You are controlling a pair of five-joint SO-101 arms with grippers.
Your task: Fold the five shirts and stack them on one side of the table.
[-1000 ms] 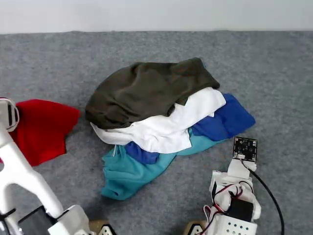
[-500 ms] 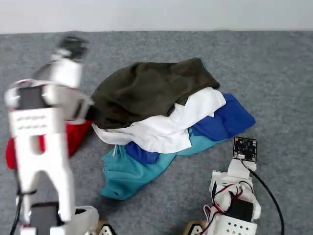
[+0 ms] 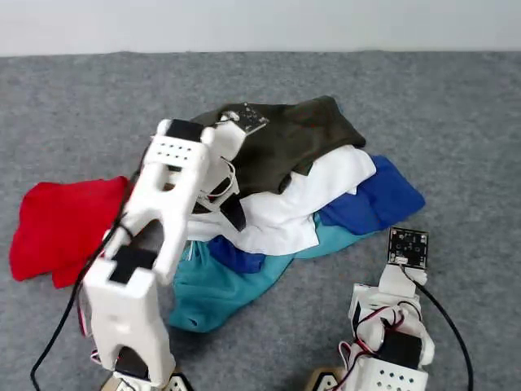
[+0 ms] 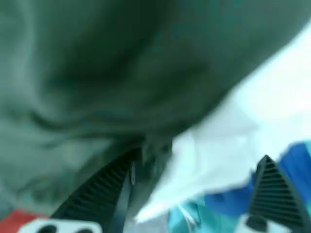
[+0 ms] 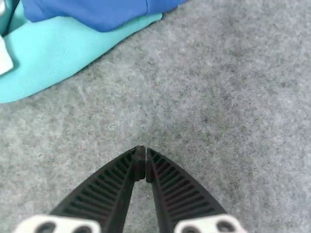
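Note:
A pile of shirts lies mid-table: dark olive [image 3: 297, 138] on top, then white [image 3: 301, 204], blue [image 3: 378, 199] and teal [image 3: 216, 289] at the bottom. A red shirt [image 3: 61, 228] lies apart on the left. My left gripper [image 3: 230, 210] hangs over the pile's left side. In the left wrist view it [image 4: 201, 156] is open, straddling the edge where the olive shirt [image 4: 97, 73] meets the white one [image 4: 243, 121]. My right gripper [image 5: 142, 158] is shut on nothing, low over bare carpet near the teal shirt [image 5: 58, 53] and the blue shirt [image 5: 97, 12].
The table is covered in grey carpet [image 3: 456, 114], with open room at the back and far right. The right arm [image 3: 391, 326] sits folded at the front right. A pale wall [image 3: 260, 24] runs along the back edge.
The left arm has swung from the far left, over the red shirt, to the pile's left side. The red shirt now lies uncovered. The right arm has not moved.

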